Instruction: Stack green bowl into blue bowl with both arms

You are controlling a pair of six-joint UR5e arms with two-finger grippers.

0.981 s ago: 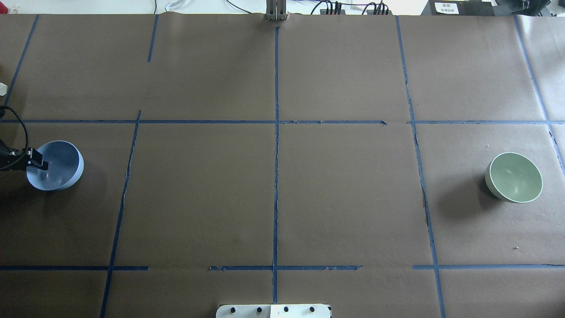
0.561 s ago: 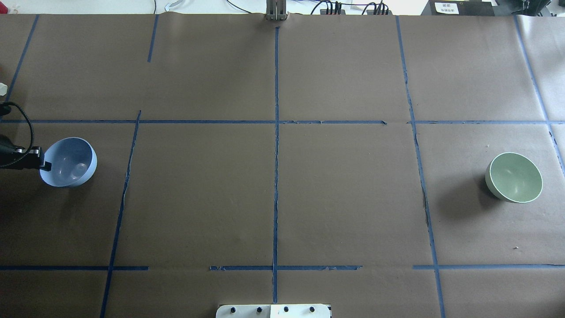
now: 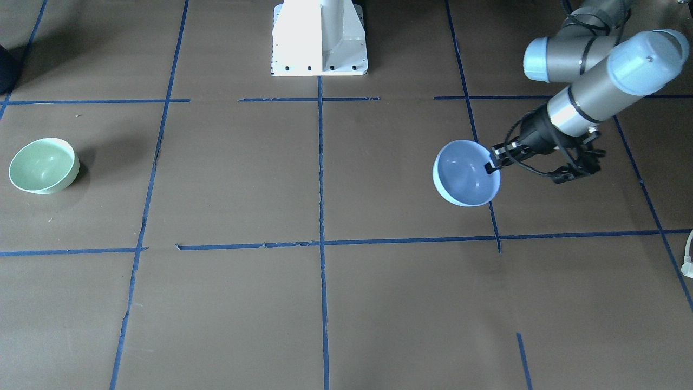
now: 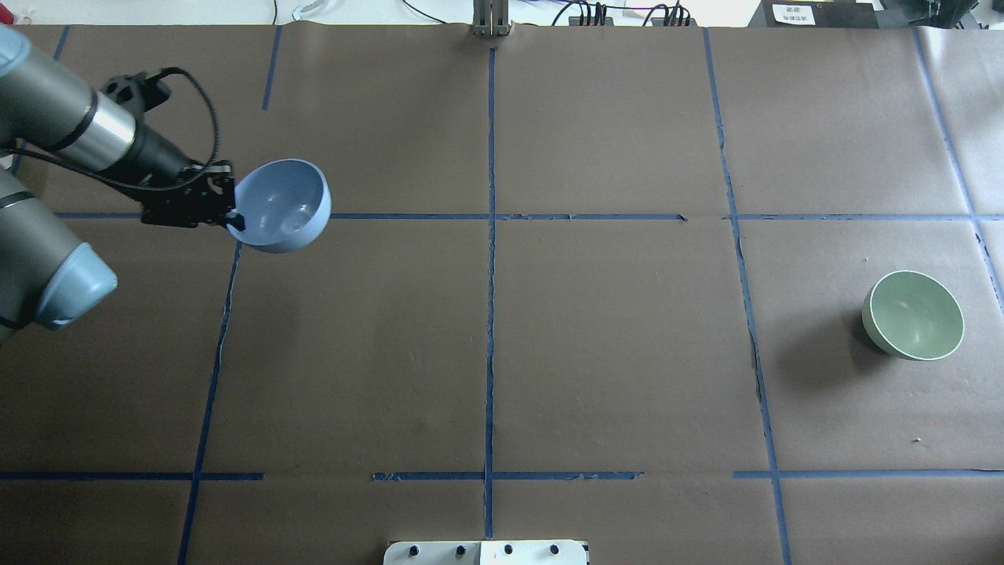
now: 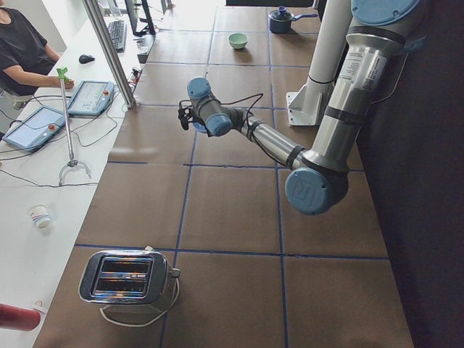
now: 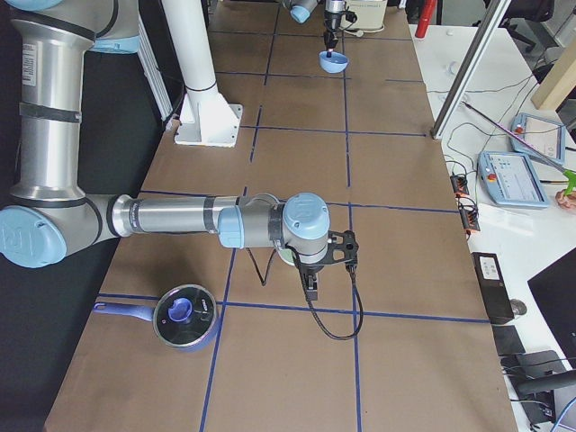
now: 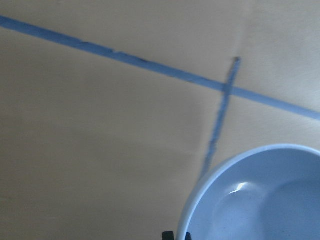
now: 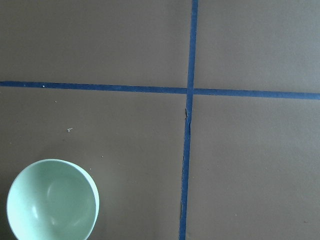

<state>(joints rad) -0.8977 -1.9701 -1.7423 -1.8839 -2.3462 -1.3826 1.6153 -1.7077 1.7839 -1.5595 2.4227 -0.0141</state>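
In the front-facing view the left gripper (image 3: 494,162) pinched the rim of the blue bowl (image 3: 465,173) and held it tilted, clear of the table (image 3: 227,303). The green bowl (image 3: 43,165) sat upright, well apart at the right end. From overhead, the blue bowl had risen from the table's left edge within the last second and swung farther out and toward the middle. The green bowl had not moved, so stacking was probably only at the carrying stage. The left side view hid most of the blue bowl behind the wrist. Only the right side view showed the right gripper (image 6: 310,286), pointing down; whether it was spread or pressed together could not be told. The left wrist camera showed the blue rim above the tape lines (image 7: 125,57). The right wrist camera showed the green bowl below, untouched.
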